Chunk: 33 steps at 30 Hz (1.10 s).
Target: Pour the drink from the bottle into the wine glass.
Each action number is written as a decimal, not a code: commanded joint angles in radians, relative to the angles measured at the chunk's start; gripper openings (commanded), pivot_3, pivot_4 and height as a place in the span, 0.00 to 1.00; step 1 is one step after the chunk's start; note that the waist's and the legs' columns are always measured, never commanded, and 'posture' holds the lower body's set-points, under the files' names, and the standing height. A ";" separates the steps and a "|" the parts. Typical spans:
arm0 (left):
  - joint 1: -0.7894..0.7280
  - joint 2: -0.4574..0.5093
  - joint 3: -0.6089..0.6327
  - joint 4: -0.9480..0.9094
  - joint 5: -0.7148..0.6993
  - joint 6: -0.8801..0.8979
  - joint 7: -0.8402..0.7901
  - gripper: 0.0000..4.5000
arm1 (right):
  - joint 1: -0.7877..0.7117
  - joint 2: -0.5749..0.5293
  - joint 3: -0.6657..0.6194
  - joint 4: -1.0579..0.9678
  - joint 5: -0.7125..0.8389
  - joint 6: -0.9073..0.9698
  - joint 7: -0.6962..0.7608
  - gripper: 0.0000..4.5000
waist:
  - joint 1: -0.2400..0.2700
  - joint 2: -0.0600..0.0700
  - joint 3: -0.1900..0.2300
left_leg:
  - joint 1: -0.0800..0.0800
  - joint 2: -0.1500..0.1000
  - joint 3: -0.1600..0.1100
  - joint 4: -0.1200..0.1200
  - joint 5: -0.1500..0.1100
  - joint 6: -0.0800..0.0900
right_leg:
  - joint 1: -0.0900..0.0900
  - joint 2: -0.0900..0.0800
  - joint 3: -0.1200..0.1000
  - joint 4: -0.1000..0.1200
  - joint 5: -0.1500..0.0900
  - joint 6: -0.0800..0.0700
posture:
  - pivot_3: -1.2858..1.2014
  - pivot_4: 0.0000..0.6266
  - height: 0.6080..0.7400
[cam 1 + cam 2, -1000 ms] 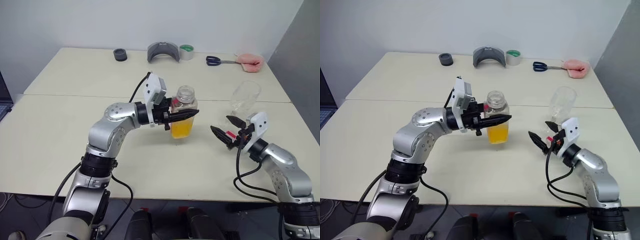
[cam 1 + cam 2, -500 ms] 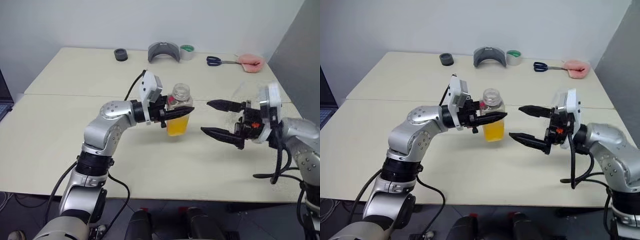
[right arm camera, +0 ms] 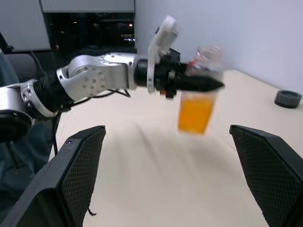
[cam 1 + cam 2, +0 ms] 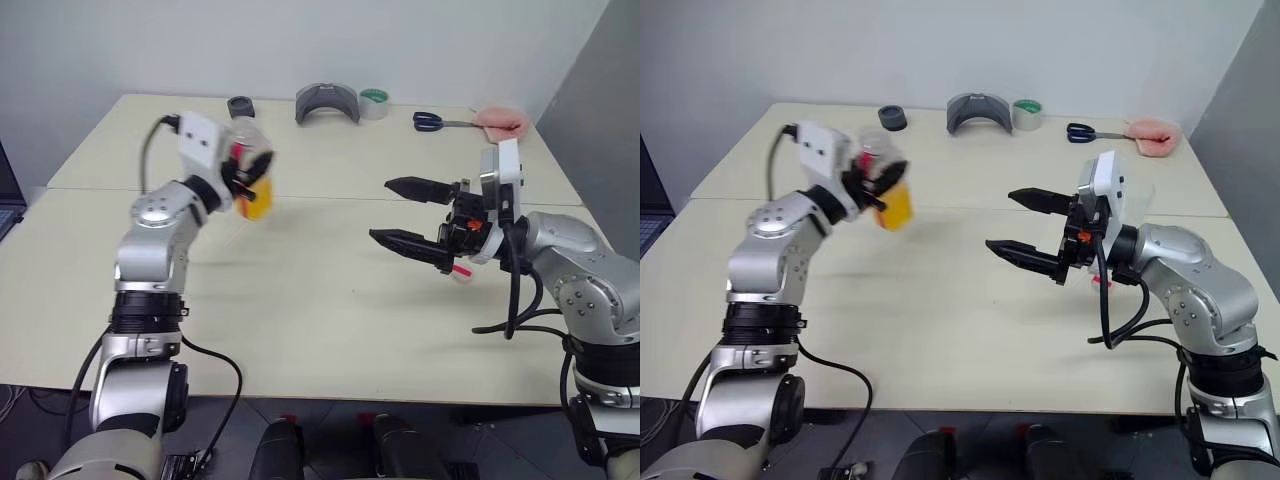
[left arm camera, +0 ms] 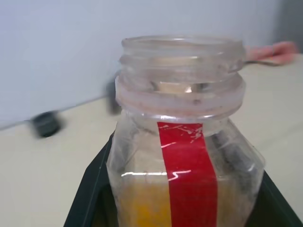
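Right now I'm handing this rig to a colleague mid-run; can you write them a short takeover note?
Left hand: shut on the bottle, held up off the table on the robot's left side, cap already off, drink still inside.
Right hand: open, empty, raised above the table and pointing toward the bottle.
Wine glass: behind the right arm, mostly hidden.
Done: bottle opened and lifted.
Left: bring the bottle to the glass and pour.

- At twelve o'clock we see a grey curved plastic piece [image 4: 327,103].
- Beside it, we find a green-and-white tape roll [image 4: 373,102].
- Blue-handled scissors [image 4: 432,122], pink cloth [image 4: 500,123]: one o'clock.
- Dark grey ring [image 4: 240,107]: eleven o'clock.
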 commanded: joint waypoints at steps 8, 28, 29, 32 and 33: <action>0.008 -0.046 0.091 0.223 -0.009 -0.244 0.051 0.42 | -0.042 0.033 -0.001 -0.015 -0.019 -0.033 0.003 1.00 | 0.006 0.000 0.000 | -0.002 -0.003 -0.002 0.000 0.000 0.000 | 0.000 -0.004 -0.004 0.000 0.000 0.000 | 0.52 0.24 1.00; 0.122 -0.087 0.069 0.115 -0.013 -0.263 0.047 0.42 | 0.002 0.077 0.017 -0.003 -0.072 -0.073 -0.020 1.00 | 0.003 0.000 0.000 | -0.001 -0.003 -0.003 0.000 0.000 0.000 | 0.000 -0.004 -0.005 0.002 0.000 0.000 | 0.52 0.24 1.00; 0.133 -0.088 0.071 0.101 -0.013 -0.255 0.054 0.48 | -0.001 0.079 0.020 -0.001 -0.072 -0.074 -0.021 1.00 | 0.003 0.000 0.000 | -0.001 -0.003 -0.003 0.000 0.000 0.000 | 0.000 -0.004 -0.006 0.002 0.000 0.000 | 0.52 0.24 1.00; 0.160 -0.088 0.076 0.061 -0.014 -0.226 0.076 0.67 | -0.008 0.082 0.025 0.005 -0.076 -0.076 -0.018 1.00 | 0.001 0.000 0.000 | -0.001 -0.003 -0.003 0.000 0.000 0.000 | 0.000 -0.004 -0.006 0.002 0.000 0.000 | 0.52 0.24 1.00; 0.175 -0.088 0.078 0.039 -0.016 -0.213 0.085 0.73 | -0.009 0.083 0.025 0.008 -0.078 -0.078 -0.016 1.00 | 0.001 0.000 0.000 | -0.001 -0.003 -0.003 0.000 0.000 0.000 | 0.000 -0.004 -0.006 0.003 0.000 0.000 | 0.52 0.24 1.00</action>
